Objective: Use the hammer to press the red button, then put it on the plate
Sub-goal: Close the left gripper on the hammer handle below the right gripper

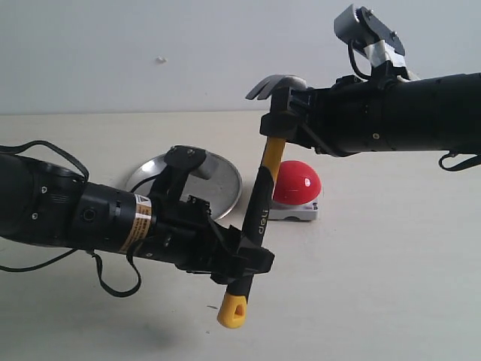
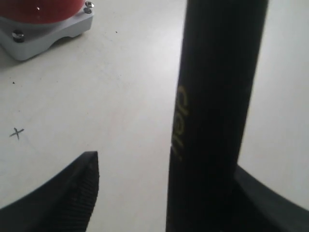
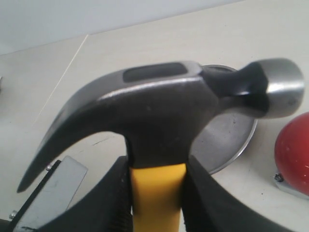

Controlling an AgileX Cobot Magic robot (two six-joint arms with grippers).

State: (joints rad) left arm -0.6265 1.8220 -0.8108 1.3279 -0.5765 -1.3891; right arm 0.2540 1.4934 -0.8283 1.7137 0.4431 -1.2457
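Pale worktop [image 1: 391, 286] below a blank wall carries the plate [image 1: 225, 180] with the button [image 1: 297, 182] just beside it. Off the worktop, the hammer [image 1: 261, 207] hangs nearly upright, head up, in front of both. The right end effector [image 1: 276, 128] pinches the yellow neck right under the head. The left end effector [image 1: 250, 259] straddles the black grip low down, spread, one side clear of the handle. Two holds on one tool suggest a handover, probably to get a grip that lets the head swing down onto the button.
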